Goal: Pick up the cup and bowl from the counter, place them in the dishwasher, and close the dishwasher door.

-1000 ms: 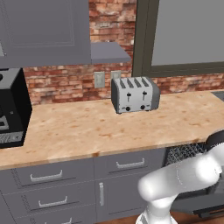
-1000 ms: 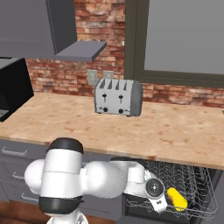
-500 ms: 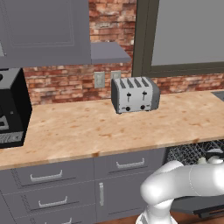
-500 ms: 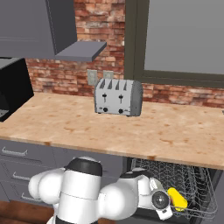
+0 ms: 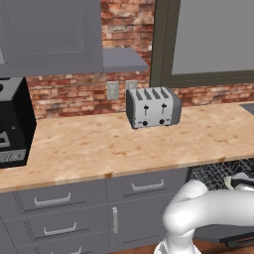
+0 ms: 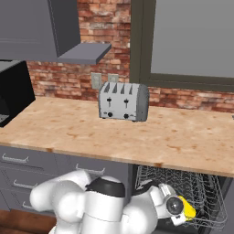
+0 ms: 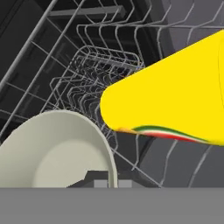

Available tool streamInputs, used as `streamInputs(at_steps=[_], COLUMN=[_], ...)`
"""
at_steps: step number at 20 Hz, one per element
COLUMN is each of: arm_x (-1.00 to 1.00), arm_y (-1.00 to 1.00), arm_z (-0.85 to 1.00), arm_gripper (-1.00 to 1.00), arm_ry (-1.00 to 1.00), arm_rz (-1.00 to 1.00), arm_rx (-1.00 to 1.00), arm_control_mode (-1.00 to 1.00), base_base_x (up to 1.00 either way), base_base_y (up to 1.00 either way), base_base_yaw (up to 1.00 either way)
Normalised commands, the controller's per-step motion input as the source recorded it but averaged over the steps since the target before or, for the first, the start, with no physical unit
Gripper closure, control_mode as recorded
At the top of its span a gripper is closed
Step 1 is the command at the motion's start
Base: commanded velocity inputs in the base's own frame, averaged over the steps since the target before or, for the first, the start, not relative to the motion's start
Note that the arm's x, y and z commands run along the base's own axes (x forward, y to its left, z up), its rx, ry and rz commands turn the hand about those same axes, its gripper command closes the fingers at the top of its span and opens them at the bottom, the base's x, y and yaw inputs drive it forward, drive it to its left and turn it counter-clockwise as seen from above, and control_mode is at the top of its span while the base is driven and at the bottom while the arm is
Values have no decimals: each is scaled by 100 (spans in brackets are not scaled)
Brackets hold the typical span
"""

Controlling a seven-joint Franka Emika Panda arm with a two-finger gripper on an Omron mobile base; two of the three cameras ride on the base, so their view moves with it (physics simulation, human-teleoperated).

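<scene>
Hand view looked into the dishwasher's wire rack (image 7: pixel 92 70), where the yellow cup sat low and the cream bowl hung close above it. Over the last second the arm (image 6: pixel 91 208) had dropped lower toward the rack. The jaws pinched the rim of the bowl. The worktop (image 5: pixel 119 144) carried a toaster (image 5: pixel 153 106).

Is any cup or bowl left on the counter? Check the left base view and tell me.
No, the counter carries a toaster and a black appliance, no cup or bowl.
</scene>
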Motion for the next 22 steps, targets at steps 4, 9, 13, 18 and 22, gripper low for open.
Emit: streamInputs(at_steps=[4,9,13,18,22], arm_x=[18,7,-21,-71,-34], arm_y=[-13,-10,-7,-40,-33], arm_z=[-56,-71,-73,-31,2], arm_gripper=[100,100,-100,-100,-100], arm_ry=[0,0,0,-8,-11], arm_rz=[0,0,0,0,0], arm_rx=[0,0,0,0,0], arm_control_mode=[-100,-100,-100,-100,-100], base_base_x=[0,0,0,0,0], base_base_y=[0,0,0,0,0], base_base_yaw=[0,0,0,0,0])
